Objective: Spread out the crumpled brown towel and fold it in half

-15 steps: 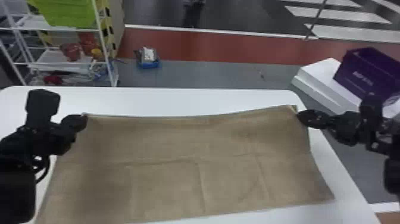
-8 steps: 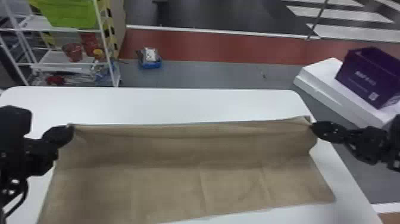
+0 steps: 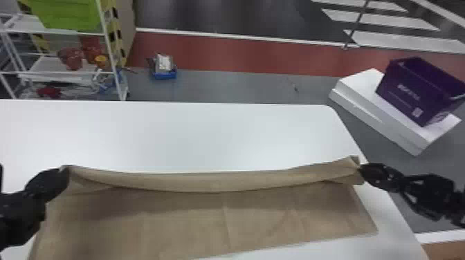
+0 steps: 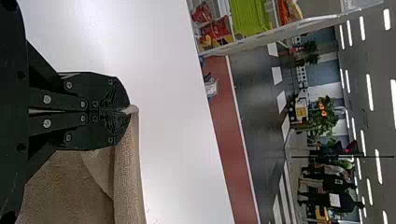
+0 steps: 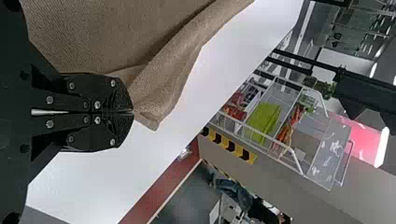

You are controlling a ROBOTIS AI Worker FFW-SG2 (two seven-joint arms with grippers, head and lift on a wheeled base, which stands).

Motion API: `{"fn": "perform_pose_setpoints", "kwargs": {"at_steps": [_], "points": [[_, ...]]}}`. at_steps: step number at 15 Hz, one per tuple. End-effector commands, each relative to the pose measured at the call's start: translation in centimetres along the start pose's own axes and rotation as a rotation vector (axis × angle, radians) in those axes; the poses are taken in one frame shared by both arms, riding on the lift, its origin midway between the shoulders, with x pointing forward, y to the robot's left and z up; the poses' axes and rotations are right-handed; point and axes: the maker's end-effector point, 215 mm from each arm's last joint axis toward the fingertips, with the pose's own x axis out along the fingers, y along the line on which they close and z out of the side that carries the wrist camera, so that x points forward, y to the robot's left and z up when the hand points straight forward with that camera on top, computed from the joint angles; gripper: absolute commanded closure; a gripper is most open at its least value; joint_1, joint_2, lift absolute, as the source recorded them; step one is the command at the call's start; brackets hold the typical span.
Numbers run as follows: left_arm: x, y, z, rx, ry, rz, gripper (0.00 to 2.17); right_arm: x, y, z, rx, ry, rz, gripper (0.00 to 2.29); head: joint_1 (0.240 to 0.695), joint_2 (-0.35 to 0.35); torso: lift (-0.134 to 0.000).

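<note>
In the head view, my left gripper [image 3: 64, 175] is at the brown towel's [image 3: 187, 214] far left corner and my right gripper [image 3: 363, 170] at its far right corner. Between them the far edge is lifted and curls over the part lying flat on the table. The left wrist view shows my left gripper [image 4: 128, 111] with fingers pressed together on a corner of the towel [image 4: 127, 177]. In the right wrist view, my right gripper [image 5: 132, 112] is closed on the towel's [image 5: 161, 79] other corner, a small flap sticking out past the tips.
The white table [image 3: 207, 138] extends beyond the towel's far edge. Past it on the floor stand a white shelf rack [image 3: 69, 72] at left, a blue box [image 3: 164, 74], and a purple box [image 3: 411, 90] on white boxes [image 3: 377, 117] at right.
Both grippers have moved toward the table's near side, carrying the towel's far edge with them. That edge was already held up a second ago and now folds over in a curl.
</note>
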Motion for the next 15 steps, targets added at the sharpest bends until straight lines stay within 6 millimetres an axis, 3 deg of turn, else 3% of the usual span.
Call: {"fn": "perform_pose_setpoints", "kwargs": {"at_steps": [1,5,10,15], "points": [[-1.3,-1.0,-0.4,0.005,-0.005,-0.005,1.18,-1.1,0.8,0.0,-0.025,-0.019,0.0,1.42,0.695,-0.186,-0.124],[-2.1,-1.1,-1.8,0.008,0.012,-0.005,1.18,-2.6,0.5,-1.4,-0.071,-0.007,-0.005,1.42,0.695,-0.216,-0.124],[-3.3,0.1,-3.5,0.019,0.033,0.019,1.18,-3.3,0.4,-2.1,-0.095,0.008,-0.005,1.42,0.695,-0.232,-0.124],[-5.1,-0.7,-4.4,0.021,0.051,0.02,1.18,-2.9,2.1,-3.0,-0.092,0.023,0.029,1.42,0.695,-0.236,-0.124]]}}
